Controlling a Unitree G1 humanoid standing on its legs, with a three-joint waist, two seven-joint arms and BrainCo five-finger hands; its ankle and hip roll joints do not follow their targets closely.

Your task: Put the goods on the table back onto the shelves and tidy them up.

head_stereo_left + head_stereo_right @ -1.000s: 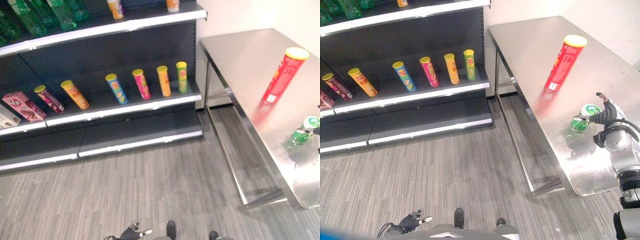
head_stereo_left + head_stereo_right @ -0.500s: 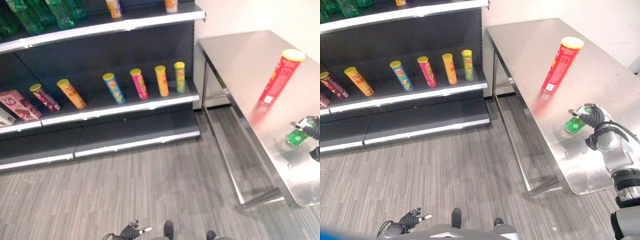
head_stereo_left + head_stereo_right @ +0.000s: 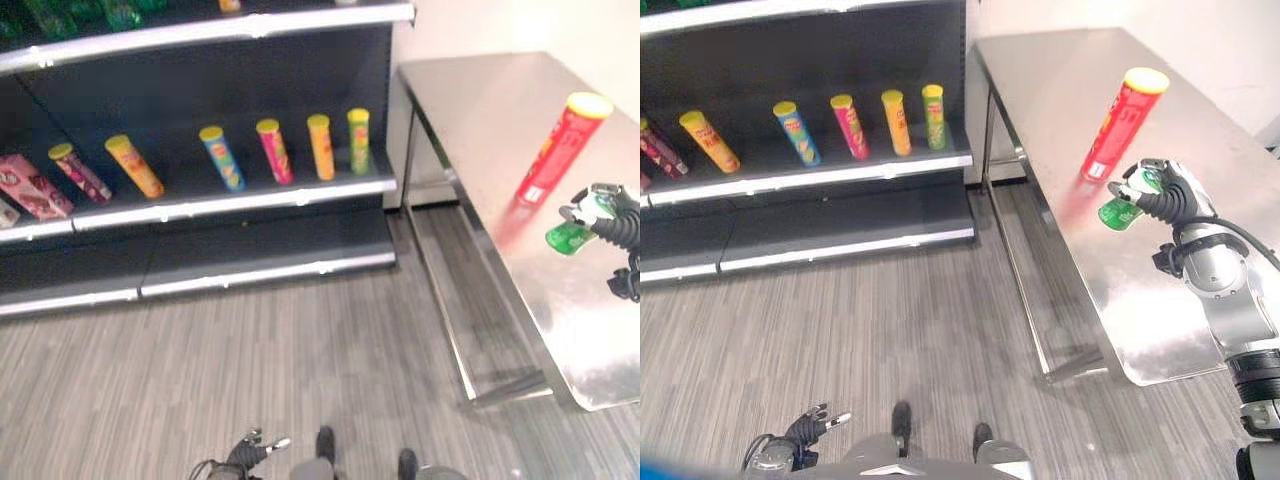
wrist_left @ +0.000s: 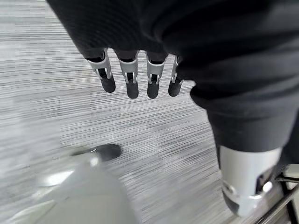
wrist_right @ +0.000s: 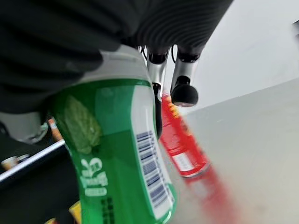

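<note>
Steel table bears one red tube; right robot hand grips one green can.

tall tube stands mid-table; the can in the right hand hangs just before it. shelves lie left of the table, tubes rowed along one.

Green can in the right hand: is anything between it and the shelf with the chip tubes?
Nothing visible blocks the way. The right hand holds the green can above the steel table, beside the red tube. Open floor lies between the table and the shelf.
</note>
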